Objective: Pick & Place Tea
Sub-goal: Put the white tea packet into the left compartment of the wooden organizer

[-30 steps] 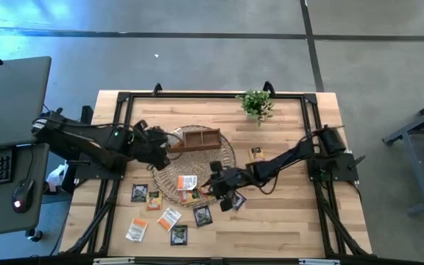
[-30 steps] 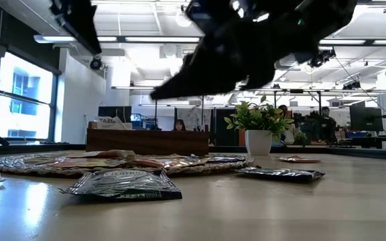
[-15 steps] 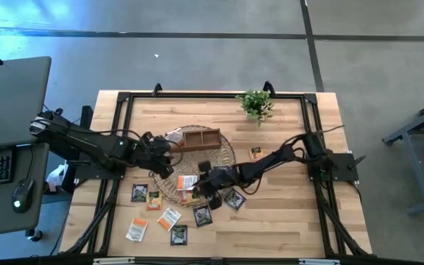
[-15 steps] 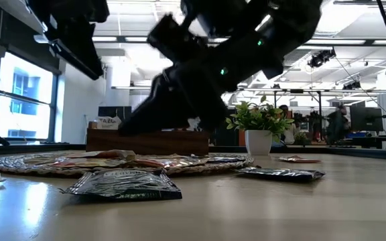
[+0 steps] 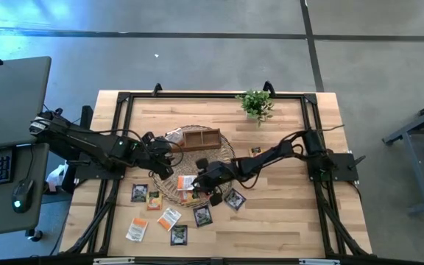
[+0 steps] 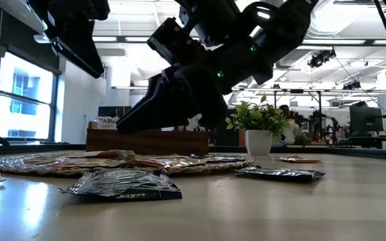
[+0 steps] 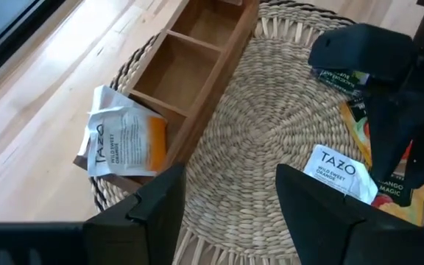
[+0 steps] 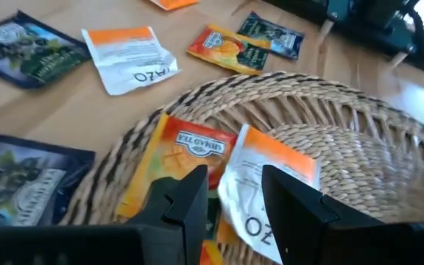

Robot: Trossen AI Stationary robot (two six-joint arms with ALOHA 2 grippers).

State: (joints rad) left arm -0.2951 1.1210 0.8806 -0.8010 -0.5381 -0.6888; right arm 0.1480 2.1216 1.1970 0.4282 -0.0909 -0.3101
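**A:** Where is the tea sitting right now?

**B:** The small flat square foil tea packets (image 5: 169, 218) are lying scattered on the pale wooden table (image 5: 285, 221), and a few are resting on the round woven straw mat (image 7: 285, 125) beside the brown wooden divided tray (image 7: 190, 66). One white-and-orange packet (image 7: 124, 140) is sitting in the tray's end compartment.

**B:** The right gripper (image 8: 230, 193) is hovering over the white-and-orange packet (image 8: 267, 184) on the mat, its fingers spread and pinching nothing. The left gripper (image 7: 227, 202) is waiting above the mat, also spread and empty.

**A:** How are they likely handling?

**B:** I'm judging them light, thin, crinkly and a bit slick; gripping a raised edge or corner looks safest, since they're lying flat.

**A:** Anything unclear?

**B:** The orange packet (image 8: 179, 158) is partly tucking under its neighbour, and the right arm is hiding some packets in the high view. How far the fingertips are standing above the mat is hard to tell.
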